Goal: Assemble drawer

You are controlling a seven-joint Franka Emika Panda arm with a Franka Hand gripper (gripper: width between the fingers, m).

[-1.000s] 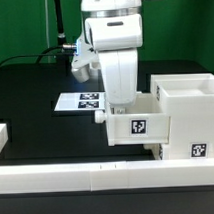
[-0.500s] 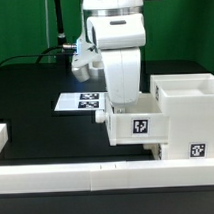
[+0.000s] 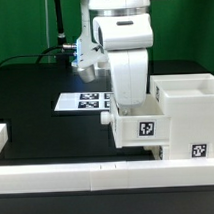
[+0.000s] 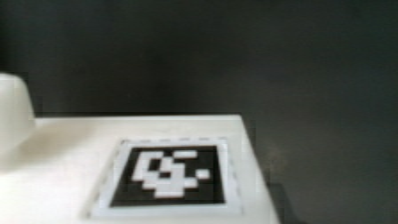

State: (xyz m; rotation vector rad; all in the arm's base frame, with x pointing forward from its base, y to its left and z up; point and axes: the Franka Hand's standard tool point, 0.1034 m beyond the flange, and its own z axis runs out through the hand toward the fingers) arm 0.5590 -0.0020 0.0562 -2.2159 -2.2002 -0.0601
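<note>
Jaws cannot be judged: in the exterior view the gripper [image 3: 126, 102] is hidden behind the tray [image 3: 140, 128], and the wrist view shows only a tagged white surface up close, no fingers. This tray sits partly inside the housing [image 3: 186, 117], at the exterior view's right, and sticks out toward the left. I think this tray is still far from fully inserted and needs more pushing. The white part [image 3: 1, 137] at the left edge is a piece of the border; the second tray is already in the housing, below this one, so only this tray seems left.
</note>
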